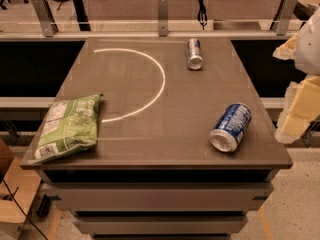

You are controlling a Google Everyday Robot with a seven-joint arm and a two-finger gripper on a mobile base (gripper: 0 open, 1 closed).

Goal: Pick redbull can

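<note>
The redbull can (pixel 194 54) is slim and silver with blue patches. It lies on its side near the far edge of the brown table (pixel 150 149), its shiny top facing me. My gripper (pixel 296 101) shows as pale yellow and white parts at the right edge of the view, beyond the table's right side. It is well to the right of the redbull can and nearer to me, and it holds nothing that I can see.
A wider blue can with white lettering (pixel 230 127) lies on its side at the front right. A green snack bag (pixel 67 127) lies at the front left edge. A white arc (pixel 157 91) marks the tabletop. A rail with metal brackets (pixel 162 14) runs behind the table.
</note>
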